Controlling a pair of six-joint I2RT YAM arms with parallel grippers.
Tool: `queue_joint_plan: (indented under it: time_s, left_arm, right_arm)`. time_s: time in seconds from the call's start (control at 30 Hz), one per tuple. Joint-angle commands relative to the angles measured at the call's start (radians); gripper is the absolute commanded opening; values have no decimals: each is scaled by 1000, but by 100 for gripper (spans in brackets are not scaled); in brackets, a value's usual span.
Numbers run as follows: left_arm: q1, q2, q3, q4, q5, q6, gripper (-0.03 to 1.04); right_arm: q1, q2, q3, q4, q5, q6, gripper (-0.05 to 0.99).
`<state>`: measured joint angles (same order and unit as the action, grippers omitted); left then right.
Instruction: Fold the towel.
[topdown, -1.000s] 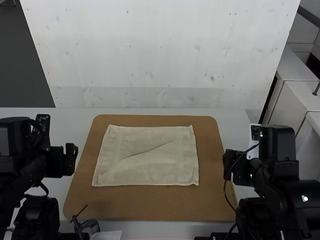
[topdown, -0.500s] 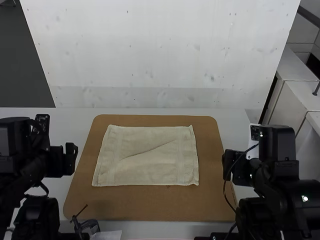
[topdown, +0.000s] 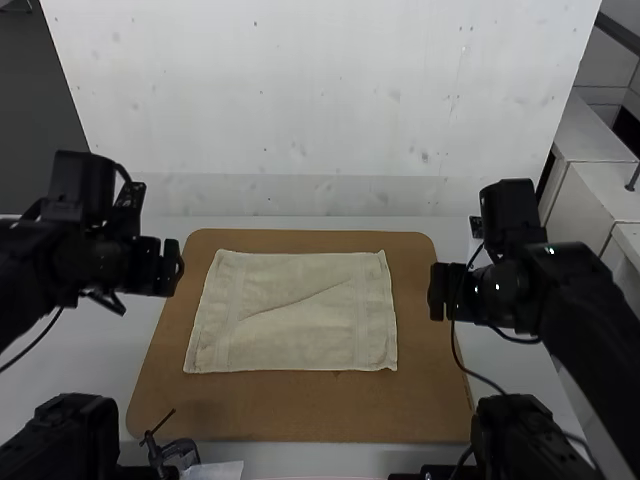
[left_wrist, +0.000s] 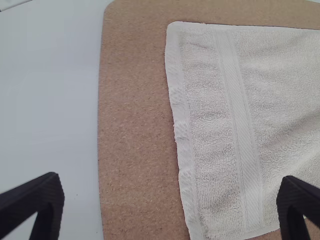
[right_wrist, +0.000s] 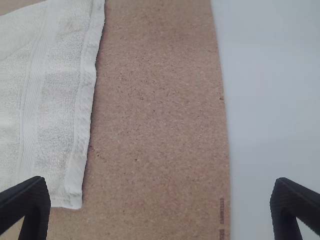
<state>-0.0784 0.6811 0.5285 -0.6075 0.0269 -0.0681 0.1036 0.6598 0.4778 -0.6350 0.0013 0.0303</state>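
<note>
On the brown board, see towel spread flat with a slanting crease. Right of it, note right gripper with fingers wide apart; farther off, leftward, note left gripper, likewise open.

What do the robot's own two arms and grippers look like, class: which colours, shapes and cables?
The left arm and right arm are black, with boxy, blocky housings. A thin black cable hangs in a curve from the right arm; another dark cable runs below the left. The left gripper and right gripper each have two black, tapered fingers.
</note>
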Motion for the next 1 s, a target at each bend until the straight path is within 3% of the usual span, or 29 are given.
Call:
queue_joint_plan:
  time_s: [0.0,0.2,0.4,0.7,0.97]
  left_arm:
    - [-18,172,88,68,-1,-16,95]
    - [-15,474,212,121,-8,-30,97]
    - [9,672,286,175,-13,-25,98]
    - [40,724,300,230,8,-4,95]
    - [48,736,304,242,30,-4,95]
  right_arm:
    - [5,253,91,78,-18,17,96]
    - [7,646,285,190,-26,49,96]
    - [62,985,492,210,-23,80,96]
    - [113,1293,771,175,-27,114,91]
    - [142,1439,909,146,-20,152,89]
